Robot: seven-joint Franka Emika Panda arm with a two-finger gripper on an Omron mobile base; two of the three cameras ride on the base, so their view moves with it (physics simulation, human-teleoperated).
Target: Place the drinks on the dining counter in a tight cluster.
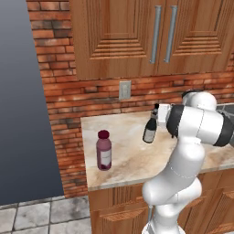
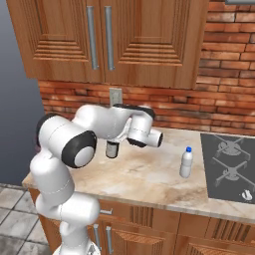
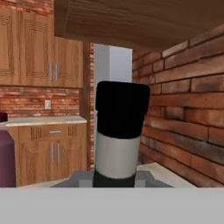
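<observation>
The slim dark wine bottle (image 1: 150, 130) with its pale label is held in my gripper above the small marble counter (image 1: 132, 162), near the brick wall. My gripper (image 1: 156, 115) reaches in from the right and is shut on the bottle's upper part. In the hand view the wine bottle (image 3: 119, 135) rises right in front of the camera between my gripper (image 3: 114, 179) fingers. The stout purple-red juice bottle (image 1: 104, 151) stands near the counter's left front corner. The small clear water bottle (image 2: 186, 162) with a blue cap stands further right, beside the stove. The dining counter is out of view.
Wooden wall cabinets (image 1: 137, 36) hang low over the counter, with a brick wall (image 1: 91, 98) and an outlet (image 1: 124, 90) behind it. A dark stove top (image 2: 229, 172) is set into the counter's right end. The counter's left edge drops to a tiled floor (image 1: 36, 215).
</observation>
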